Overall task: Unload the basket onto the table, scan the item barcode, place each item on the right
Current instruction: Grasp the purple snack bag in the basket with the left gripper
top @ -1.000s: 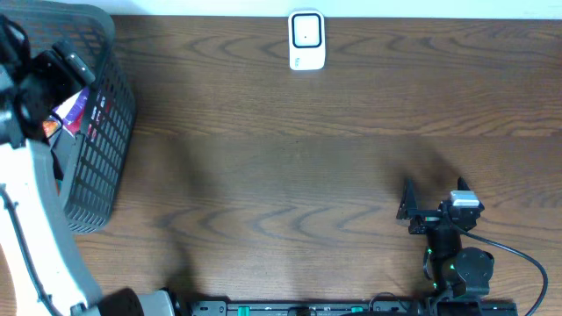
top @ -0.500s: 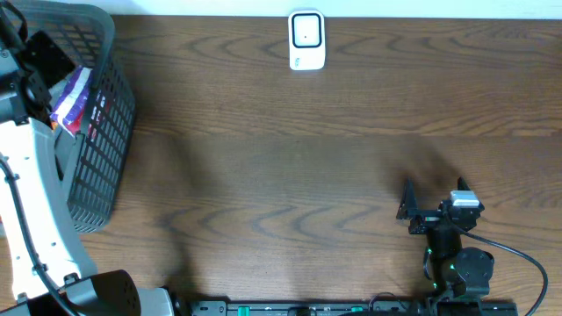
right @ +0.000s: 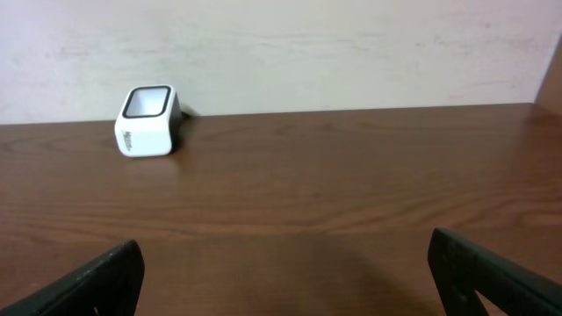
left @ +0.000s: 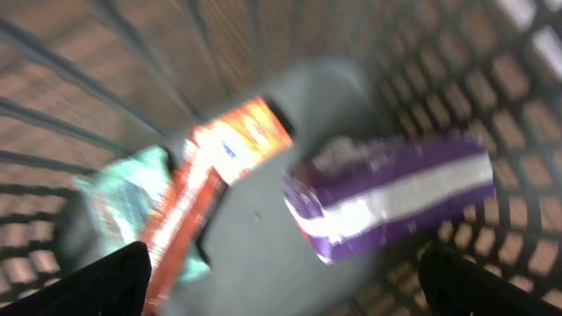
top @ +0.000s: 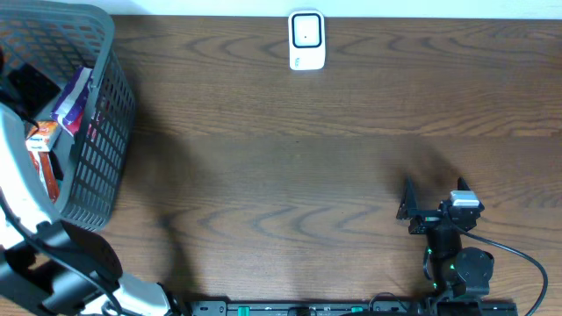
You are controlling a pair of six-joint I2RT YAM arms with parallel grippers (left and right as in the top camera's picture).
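Item: purple packet (left: 395,197) lying in mesh basket (top: 105,140), centre-right of wrist view; looks light, soft, slippery; best pinched across its narrow width | Left gripper (left: 285,276): spread above it, empty | Right gripper (right: 290,268): spread, idle

basket (top: 98,158): left edge of table (top: 290,167) | packages (left: 386,197): in basket | scanner (top: 306,40): far edge, centre | right end effector (top: 435,195): near right

Looking down on a brown counter (top: 290,175). Seeing a white scanner (top: 306,39) lying at the far edge, well apart from a mesh basket (top: 105,140) at the left holding a purple packet (top: 72,101) and an orange box (top: 44,145). Finding the right tool (top: 435,191) resting near the front edge, jaws spread, gripping nothing.
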